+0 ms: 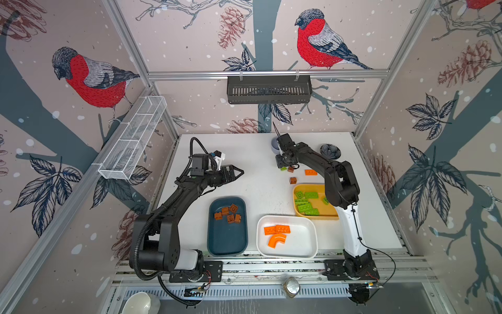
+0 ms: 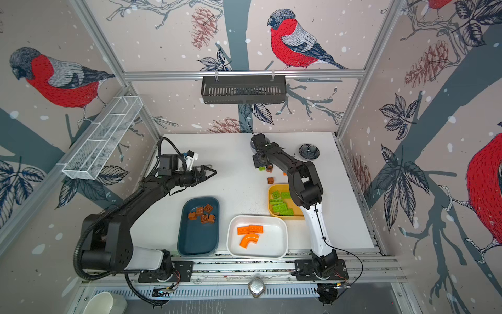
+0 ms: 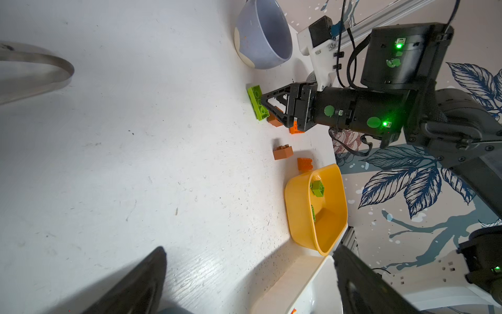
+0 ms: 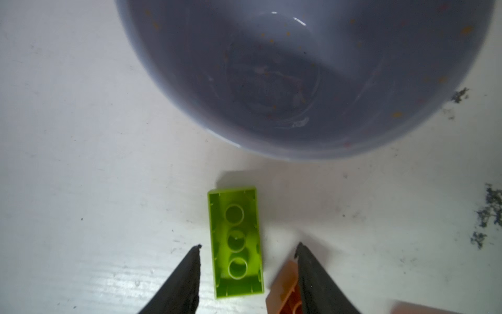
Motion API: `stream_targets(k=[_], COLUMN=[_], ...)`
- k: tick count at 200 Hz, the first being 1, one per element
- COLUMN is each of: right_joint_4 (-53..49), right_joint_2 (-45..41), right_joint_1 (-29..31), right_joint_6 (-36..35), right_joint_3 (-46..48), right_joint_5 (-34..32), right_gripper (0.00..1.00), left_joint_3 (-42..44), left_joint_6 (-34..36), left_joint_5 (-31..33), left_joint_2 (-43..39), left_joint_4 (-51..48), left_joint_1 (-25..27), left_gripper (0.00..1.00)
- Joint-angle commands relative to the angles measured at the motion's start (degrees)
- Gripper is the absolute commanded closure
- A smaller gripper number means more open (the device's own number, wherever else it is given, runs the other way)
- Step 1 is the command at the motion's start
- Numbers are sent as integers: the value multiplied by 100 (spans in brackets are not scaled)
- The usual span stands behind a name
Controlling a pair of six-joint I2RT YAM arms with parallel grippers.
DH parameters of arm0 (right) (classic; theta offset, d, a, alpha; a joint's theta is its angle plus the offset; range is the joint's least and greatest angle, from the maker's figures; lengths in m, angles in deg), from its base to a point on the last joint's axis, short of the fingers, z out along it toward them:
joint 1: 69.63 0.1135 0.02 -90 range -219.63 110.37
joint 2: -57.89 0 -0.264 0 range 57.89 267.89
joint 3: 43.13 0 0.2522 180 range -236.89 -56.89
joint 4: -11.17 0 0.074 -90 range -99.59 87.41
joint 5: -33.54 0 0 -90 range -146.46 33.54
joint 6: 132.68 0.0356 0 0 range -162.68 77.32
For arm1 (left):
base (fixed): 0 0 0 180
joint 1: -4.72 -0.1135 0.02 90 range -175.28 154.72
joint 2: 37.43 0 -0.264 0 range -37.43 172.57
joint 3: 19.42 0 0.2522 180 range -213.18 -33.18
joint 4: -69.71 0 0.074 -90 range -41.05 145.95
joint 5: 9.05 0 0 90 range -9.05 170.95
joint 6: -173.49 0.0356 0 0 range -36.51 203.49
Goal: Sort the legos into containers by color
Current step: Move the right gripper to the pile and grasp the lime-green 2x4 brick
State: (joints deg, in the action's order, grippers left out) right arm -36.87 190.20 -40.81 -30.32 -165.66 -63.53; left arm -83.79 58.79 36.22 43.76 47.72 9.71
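A white tabletop (image 1: pixel 244 152) fills a bird-papered enclosure (image 1: pixel 89 78). The right gripper (image 4: pixel 247 246) stands low over it, jaws apart, straddling an upside-down lime-green plate (image 4: pixel 235 244) with a gap on either side. A brown block (image 4: pixel 282 288) lies just beside one finger, and the grey-lavender cup (image 4: pixel 298 76) is just beyond. The left gripper (image 1: pixel 240 172) hovers spread wide, holding nothing. Green plates (image 1: pixel 307 208) lie in the mustard tray (image 1: pixel 312 187), orange pieces (image 1: pixel 277 229) in the white tray (image 1: pixel 298 244), brown blocks (image 1: pixel 228 213) in the teal tray (image 1: pixel 226 242).
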Motion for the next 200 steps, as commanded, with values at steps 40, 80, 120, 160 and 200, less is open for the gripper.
stream_targets(k=[40, 80, 120, 160, 200], right_joint_4=[-158, -243, -331, -440, -421], right_joint_2=[424, 528, 367, -490, -2125], right_joint_1=[42, 94, 174, 232, 156], right_joint_6=[-147, -113, -61, 94, 532], right_joint_3=[-371, -393, -349, 54, 1664], right_joint_5=[12, 32, 83, 178, 75], right_gripper=[51, 58, 69, 70, 71], left_joint_3=[-114, -122, -146, -151, -124], left_joint_6=[188, 213, 235, 206, 116], left_joint_5=[78, 74, 78, 20, -193], left_joint_2=[46, 73, 83, 90, 190], left_joint_4=[-129, -153, -192, -153, 21], left_joint_1=[-16, -11, -15, -12, -8], left_gripper=[5, 5, 5, 5, 5])
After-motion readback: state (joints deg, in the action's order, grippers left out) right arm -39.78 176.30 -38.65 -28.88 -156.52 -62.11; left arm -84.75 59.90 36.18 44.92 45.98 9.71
